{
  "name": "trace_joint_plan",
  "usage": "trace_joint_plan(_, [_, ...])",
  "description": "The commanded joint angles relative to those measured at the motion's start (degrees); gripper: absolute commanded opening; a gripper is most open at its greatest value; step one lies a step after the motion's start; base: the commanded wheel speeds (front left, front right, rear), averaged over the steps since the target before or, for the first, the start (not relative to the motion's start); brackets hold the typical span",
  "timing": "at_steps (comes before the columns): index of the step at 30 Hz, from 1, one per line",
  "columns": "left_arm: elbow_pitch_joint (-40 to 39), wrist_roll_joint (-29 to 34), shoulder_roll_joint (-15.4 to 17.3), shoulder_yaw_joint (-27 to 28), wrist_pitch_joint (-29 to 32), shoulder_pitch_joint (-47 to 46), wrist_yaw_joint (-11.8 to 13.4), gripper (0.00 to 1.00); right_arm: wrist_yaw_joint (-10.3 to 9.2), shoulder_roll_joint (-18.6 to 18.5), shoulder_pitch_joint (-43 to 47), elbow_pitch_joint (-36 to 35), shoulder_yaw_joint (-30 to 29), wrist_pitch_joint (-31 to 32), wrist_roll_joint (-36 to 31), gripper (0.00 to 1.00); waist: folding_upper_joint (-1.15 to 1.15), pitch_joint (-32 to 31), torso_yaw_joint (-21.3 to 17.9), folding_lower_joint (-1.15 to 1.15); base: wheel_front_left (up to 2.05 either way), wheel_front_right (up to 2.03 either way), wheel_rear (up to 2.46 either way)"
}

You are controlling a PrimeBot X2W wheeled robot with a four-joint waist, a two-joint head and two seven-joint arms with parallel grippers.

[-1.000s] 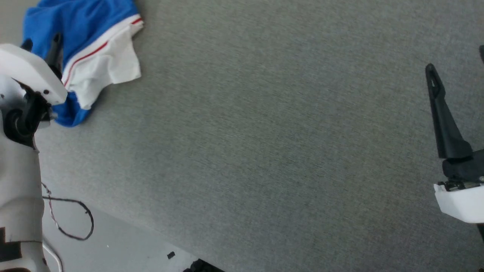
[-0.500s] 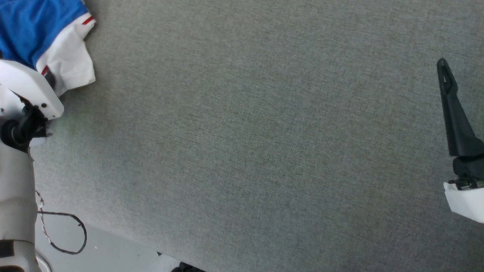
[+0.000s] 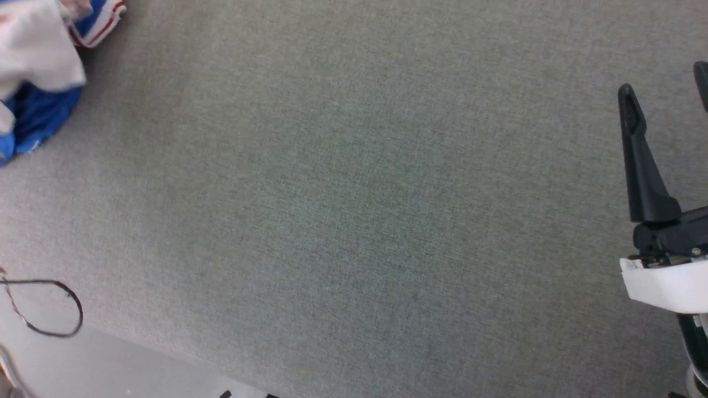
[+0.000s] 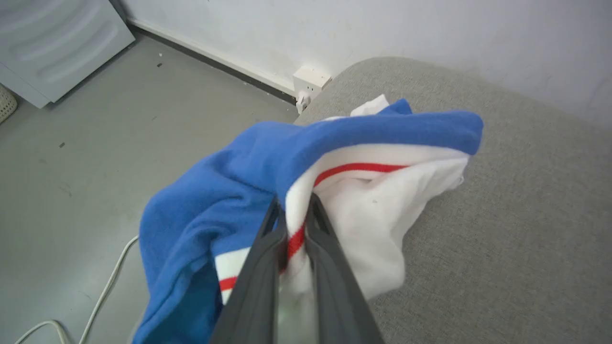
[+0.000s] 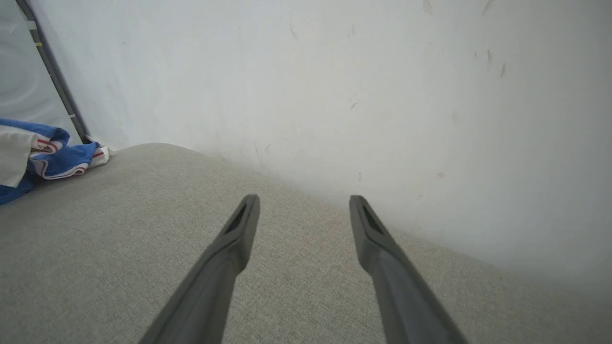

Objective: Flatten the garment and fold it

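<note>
You have no text, number, label or brand to read here: the bunched garment (image 4: 229,200) turns plain blue and white cloth with red stripes toward you, and the grey worktop (image 3: 354,221) and wall (image 5: 334,71) carry no legible marks.

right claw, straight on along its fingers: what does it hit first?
Likely the wall, past the pad; nothing stands between. The right claw points level, so it should clear the pad: depth unclear.
</note>
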Motion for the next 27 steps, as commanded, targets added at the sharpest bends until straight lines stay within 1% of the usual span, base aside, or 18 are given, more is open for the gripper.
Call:
trace_joint_plan(1, [-1.4,-0.2,0.6,0.3,-0.7,-1.4,0.4,0.00,-0.11,0.6,0.2,0.9,-0.2,-1.1,0.4,1.00,0.00,-3.9,-1.5,0.00,0.00,0.00,0.00])
trace_joint_plan(4, [-4.1,-0.1,1.9,0.5,-1.3,-2.3,0.0,0.00,-0.11,1.9,1.2,2.9,-0.7,-3.0,0.6,1.00,0.00,-7.0,-2.3,0.00,0.00,0.00,0.00])
trace_joint_plan(9, [-9.5,0.3,3.2,-1.0,0.1,-5.0,-1.0,0.00,-0.11,4.3,3.0,5.7,-1.1,-6.0,0.8,1.00,0.00,-12.4,-3.9,0.00,0.00,0.00,0.00])
trace_joint_plan(12, [-12.9,0.5,3.0,-2.5,1.4,-7.5,-1.5,0.00,-0.11,5.7,4.4,7.4,-1.3,-7.6,1.1,1.00,0.00,-15.8,-4.5,0.00,0.00,0.00,0.00])
trace_joint_plan(14, [-14.7,0.4,2.5,-3.4,2.6,-9.4,-1.4,0.00,-0.11,6.3,5.4,8.5,-1.6,-8.6,1.4,1.00,0.00,-18.1,-4.9,0.00,0.00,0.00,0.00])
trace_joint_plan(17, [-16.7,0.3,1.4,-4.8,4.6,-12.5,-1.1,0.00,-0.11,7.0,6.9,10.3,-2.4,-10.2,1.9,1.00,0.00,-21.5,-5.3,0.00,0.00,0.00,0.00])
trace_joint_plan(18, [-16.7,0.3,1.4,-4.8,4.6,-12.5,-1.1,0.00,-0.11,7.0,6.9,10.3,-2.4,-10.2,1.9,1.00,0.00,-21.5,-5.3,0.00,0.00,0.00,0.00])
trace_joint_plan(19, [-17.4,0.2,0.7,-5.2,4.9,-13.6,-0.8,0.00,-0.11,7.2,7.5,10.7,-2.6,-10.6,2.1,1.00,0.00,-22.5,-5.5,0.00,0.00,0.00,0.00])
trace_joint_plan(22, [-19.0,-0.7,-1.7,-6.6,6.7,-16.4,-0.3,0.00,-0.11,7.5,9.0,11.9,-3.3,-11.7,2.6,1.00,0.00,-25.3,-6.1,0.00,0.00,0.00,0.00])
trace_joint_plan(27, [-21.6,-2.5,-7.0,-10.0,9.9,-19.4,0.1,0.00,-0.11,7.6,10.9,13.1,-4.4,-13.0,4.4,1.00,0.00,-28.5,-7.7,0.00,0.00,0.00,0.00])
